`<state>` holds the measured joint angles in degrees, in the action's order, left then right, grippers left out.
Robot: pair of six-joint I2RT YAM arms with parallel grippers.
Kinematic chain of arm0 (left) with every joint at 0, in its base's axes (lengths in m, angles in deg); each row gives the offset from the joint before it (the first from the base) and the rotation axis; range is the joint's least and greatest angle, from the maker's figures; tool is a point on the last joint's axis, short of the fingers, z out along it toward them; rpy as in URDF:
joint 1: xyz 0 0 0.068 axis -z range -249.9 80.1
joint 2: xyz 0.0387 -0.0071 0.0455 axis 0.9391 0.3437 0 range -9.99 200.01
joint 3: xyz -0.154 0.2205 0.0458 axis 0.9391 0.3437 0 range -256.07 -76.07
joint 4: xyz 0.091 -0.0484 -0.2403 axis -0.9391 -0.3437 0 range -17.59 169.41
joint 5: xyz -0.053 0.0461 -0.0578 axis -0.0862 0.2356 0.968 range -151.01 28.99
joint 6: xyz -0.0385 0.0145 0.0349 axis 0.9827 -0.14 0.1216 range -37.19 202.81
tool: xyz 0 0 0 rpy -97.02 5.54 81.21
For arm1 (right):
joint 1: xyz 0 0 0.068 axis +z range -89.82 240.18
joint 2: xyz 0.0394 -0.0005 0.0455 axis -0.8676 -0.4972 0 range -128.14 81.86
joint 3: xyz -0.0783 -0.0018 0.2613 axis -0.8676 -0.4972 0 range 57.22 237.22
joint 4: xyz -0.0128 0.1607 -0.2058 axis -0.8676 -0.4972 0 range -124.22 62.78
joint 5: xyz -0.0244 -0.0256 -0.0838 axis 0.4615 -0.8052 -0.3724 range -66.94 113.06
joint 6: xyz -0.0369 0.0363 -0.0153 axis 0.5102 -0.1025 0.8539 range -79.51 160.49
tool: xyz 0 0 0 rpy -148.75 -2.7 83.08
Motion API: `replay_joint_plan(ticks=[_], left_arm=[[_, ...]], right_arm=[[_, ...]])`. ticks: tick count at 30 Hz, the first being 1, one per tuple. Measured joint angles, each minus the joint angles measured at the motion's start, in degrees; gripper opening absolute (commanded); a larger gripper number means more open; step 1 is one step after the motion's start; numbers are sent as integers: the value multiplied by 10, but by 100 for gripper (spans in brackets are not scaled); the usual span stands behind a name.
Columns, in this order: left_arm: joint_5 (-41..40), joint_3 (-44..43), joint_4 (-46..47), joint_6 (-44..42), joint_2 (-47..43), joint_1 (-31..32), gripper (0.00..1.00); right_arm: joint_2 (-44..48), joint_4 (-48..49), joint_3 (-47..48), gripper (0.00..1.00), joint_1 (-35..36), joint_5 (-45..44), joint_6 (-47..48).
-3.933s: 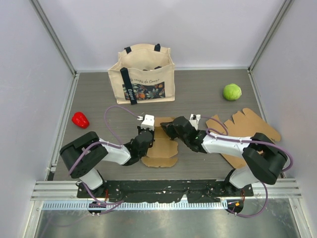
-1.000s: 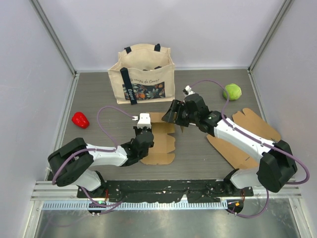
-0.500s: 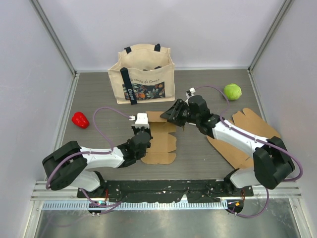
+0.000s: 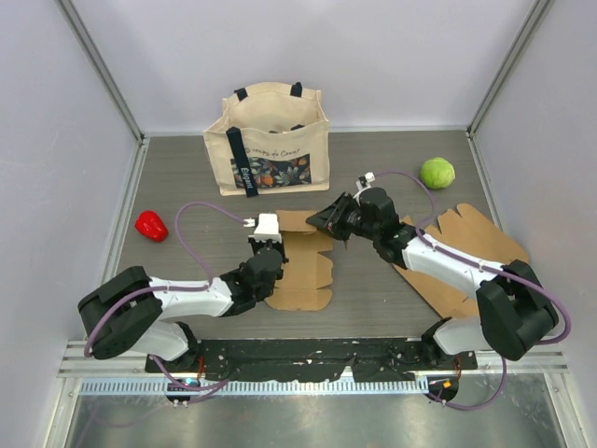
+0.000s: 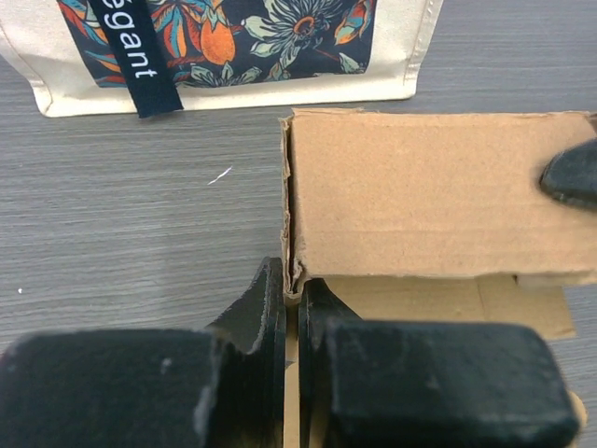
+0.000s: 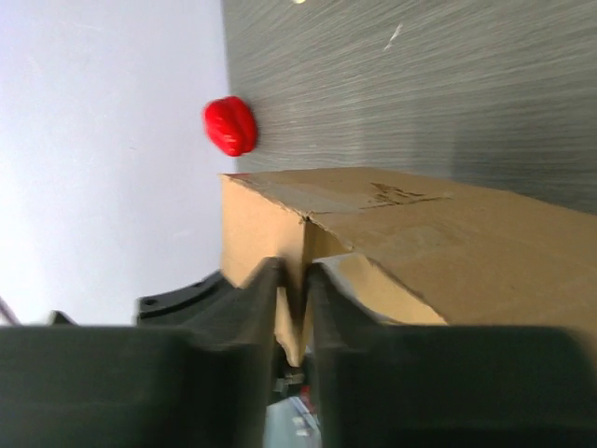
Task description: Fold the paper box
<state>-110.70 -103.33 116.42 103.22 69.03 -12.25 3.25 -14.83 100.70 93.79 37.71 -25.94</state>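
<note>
The paper box is brown cardboard, partly folded, at the table's middle. My left gripper is shut on its left wall. In the left wrist view the gripper pinches the thin wall edge, and the raised far panel of the box stands just ahead. My right gripper is at the box's far right corner. In the right wrist view this gripper is slightly open around an upright cardboard edge of the box. One right fingertip shows at the panel's right end.
A cream tote bag stands behind the box. A red pepper lies at the left and a green ball at the far right. Another flat cardboard sheet lies under the right arm.
My right gripper came up a little toward the box's far right corner and opened slightly around the cardboard edge. The left gripper kept its hold on the left wall.
</note>
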Motion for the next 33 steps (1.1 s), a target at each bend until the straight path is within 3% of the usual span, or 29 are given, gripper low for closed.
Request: replay_joint_plan(ticks=[1,8,10,13,18,26,33], left_arm=[[2,0,-1,0,0,0,0],[-8,0,-17,3,-1,0,0],[-11,0,-20,4,-2,0,0],[-12,0,-23,6,-4,0,0],[-12,0,-26,12,-6,0,0],[-13,0,-31,17,-6,0,0],[-13,0,-31,17,-6,0,0]], right_arm=[[4,-9,0,52,0,-4,4],[83,-157,6,60,5,-75,136],[122,-190,-4,55,27,-111,173],[141,-217,-10,37,74,-159,208],[67,-263,19,11,134,-272,243],[-17,-303,62,2,148,-417,258],[-40,-272,64,2,148,-424,266]])
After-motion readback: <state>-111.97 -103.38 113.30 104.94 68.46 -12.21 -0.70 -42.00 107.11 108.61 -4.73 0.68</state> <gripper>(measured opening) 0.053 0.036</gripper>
